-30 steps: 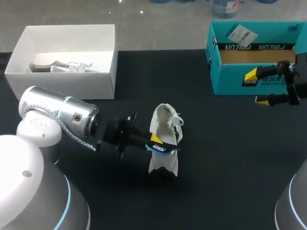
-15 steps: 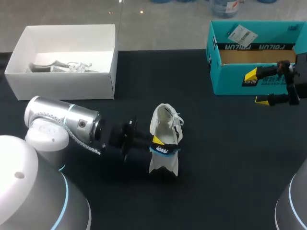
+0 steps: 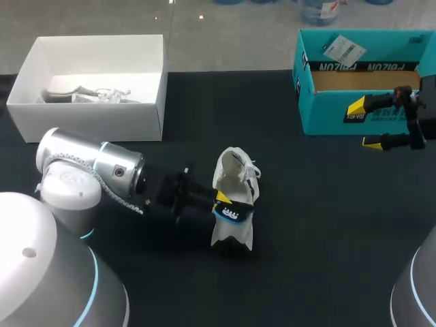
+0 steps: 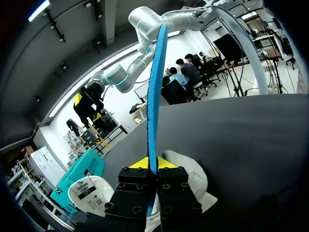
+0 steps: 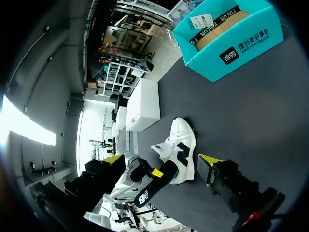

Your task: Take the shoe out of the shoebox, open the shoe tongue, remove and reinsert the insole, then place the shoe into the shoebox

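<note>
Desk [image 3: 327,225] centre holds the shoe [image 3: 235,178]; left claw [image 4: 150,163] pinches its blue insole [image 4: 155,87] upright, likely for reinsertion; right claw [image 3: 364,125] hangs released by the far-right teal shoebox [image 3: 327,116].

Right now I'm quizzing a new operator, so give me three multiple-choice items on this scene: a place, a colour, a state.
1. Where is the shoe? A inside a box; B on the table; C lifted in the air.
2. What colour is the insole? A red; B blue; C green.
3. The left claw is: A open; B out of view; C shut on the insole.
Key: B, it rests on the dark table; B, a blue strip juts from the claw; C, both tips pinch it.
</note>
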`<state>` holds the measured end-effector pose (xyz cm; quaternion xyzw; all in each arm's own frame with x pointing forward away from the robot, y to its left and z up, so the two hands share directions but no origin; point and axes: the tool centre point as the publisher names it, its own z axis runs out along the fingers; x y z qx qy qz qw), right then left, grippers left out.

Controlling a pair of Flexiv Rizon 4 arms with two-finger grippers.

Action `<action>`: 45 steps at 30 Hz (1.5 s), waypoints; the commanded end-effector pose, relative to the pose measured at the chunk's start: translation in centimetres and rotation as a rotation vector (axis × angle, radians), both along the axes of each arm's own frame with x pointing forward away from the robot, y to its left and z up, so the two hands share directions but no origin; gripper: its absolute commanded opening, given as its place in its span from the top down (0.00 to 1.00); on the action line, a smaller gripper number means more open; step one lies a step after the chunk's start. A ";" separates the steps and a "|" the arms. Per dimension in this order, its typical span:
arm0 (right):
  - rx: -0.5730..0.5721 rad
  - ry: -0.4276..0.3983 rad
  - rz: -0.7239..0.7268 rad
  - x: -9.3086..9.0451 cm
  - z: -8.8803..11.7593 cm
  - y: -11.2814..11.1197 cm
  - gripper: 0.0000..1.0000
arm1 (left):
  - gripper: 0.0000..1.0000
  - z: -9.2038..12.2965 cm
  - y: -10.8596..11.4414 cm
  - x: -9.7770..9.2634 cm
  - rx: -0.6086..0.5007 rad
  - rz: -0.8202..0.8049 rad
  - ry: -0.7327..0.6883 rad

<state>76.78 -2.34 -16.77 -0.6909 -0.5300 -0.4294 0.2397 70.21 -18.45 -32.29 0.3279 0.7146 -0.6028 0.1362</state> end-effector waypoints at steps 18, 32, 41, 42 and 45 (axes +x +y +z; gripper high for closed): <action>-0.004 0.002 -0.002 0.0 0.0 0.1 0.00 | 0.00 -0.3 0.3 1.9 0.005 0.040 -0.009; -0.004 0.002 -0.002 0.0 0.0 0.1 0.00 | 0.58 2.6 1.0 -0.7 -0.058 0.016 -0.011; -0.004 0.002 -0.002 0.0 0.0 0.1 0.00 | 1.00 1.9 0.6 -1.1 -0.033 -0.012 -0.027; -0.004 0.002 -0.002 0.0 0.0 0.1 0.00 | 1.00 1.8 0.6 -1.1 -0.028 -0.014 -0.033; -0.004 0.002 -0.002 0.0 0.0 0.1 0.00 | 1.00 1.3 0.4 -0.8 -0.010 -0.015 -0.052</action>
